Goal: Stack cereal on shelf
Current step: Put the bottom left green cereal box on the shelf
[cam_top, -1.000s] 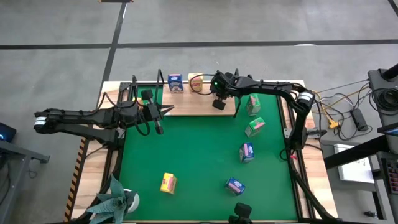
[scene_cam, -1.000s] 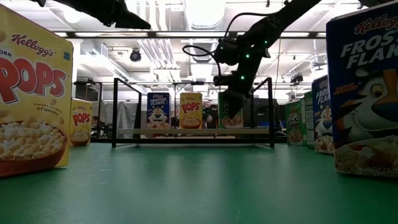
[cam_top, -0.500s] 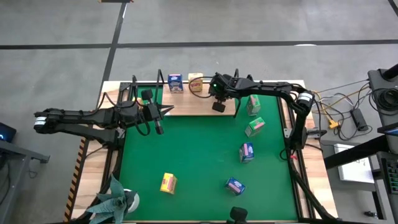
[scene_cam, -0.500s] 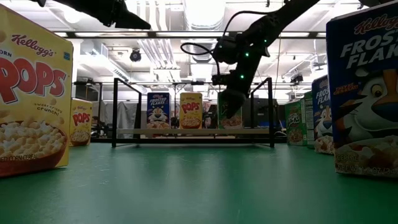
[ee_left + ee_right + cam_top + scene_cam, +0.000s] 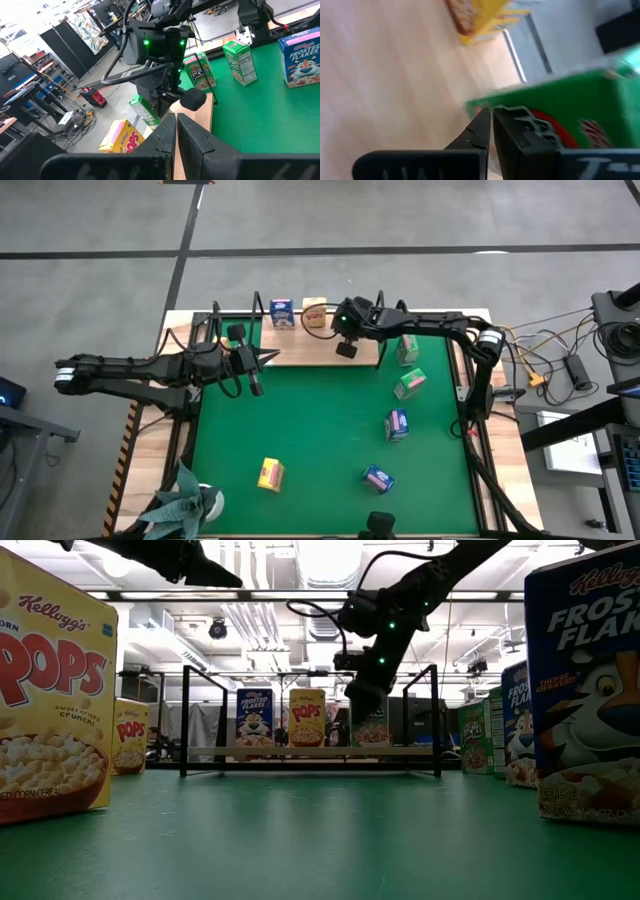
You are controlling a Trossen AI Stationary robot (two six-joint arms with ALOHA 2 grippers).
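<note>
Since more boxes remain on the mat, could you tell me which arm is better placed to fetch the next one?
Probably the right gripper: shut and empty over the shelf, it is near the green box. The left gripper hangs at the shelf's other end.

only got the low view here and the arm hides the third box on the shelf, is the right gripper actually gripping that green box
observer: no. In the right wrist view the right gripper has its fingers shut together, and the green box sits beside them, not between them.
operator: ok, how many boxes are loose on the mat
observer: six loose boxes show on the green mat in the high and low views: two green, two blue, two yellow.
operator: and where's the left arm
observer: the left gripper is shut and hovers over the left part of the shelf, away from every box.
</note>
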